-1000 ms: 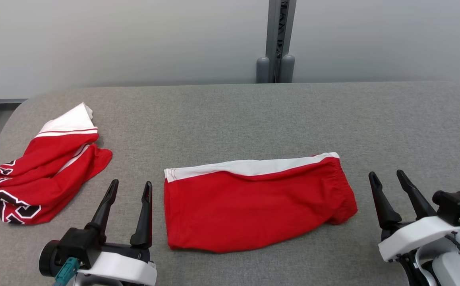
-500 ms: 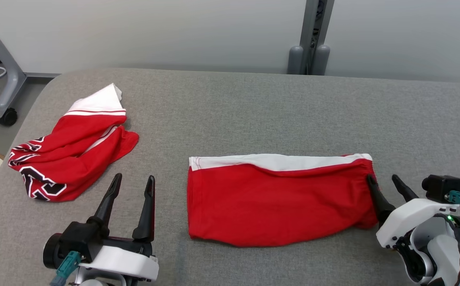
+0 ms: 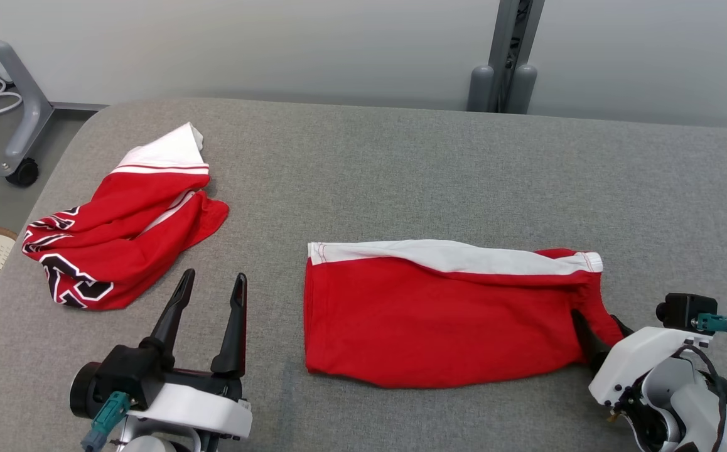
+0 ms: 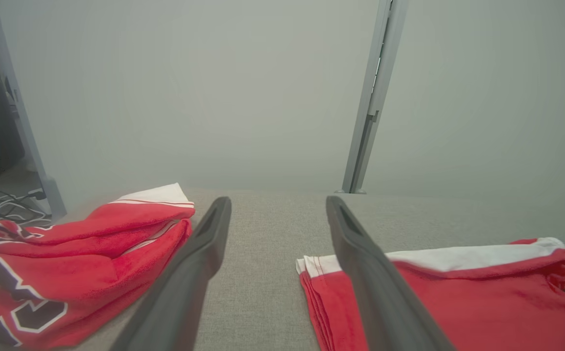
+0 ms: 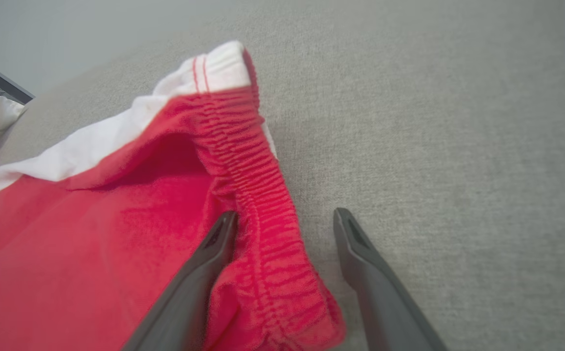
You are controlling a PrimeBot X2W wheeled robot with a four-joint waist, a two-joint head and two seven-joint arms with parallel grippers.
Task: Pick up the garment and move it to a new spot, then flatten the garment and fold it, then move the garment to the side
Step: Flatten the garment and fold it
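Fingers (image 5: 190, 292) spread wide, my right hand (image 3: 594, 316) straddles the gathered waistband (image 5: 258, 195) of the folded red garment (image 3: 426, 326), gripping nothing. The garment lies flat in the middle of the table. My left hand (image 3: 215, 275) gapes wide and empty beside it, over bare table.

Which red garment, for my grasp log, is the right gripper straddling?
The central folded red shorts with the white band; the right gripper straddles their waistband. The lettered garment lies apart.
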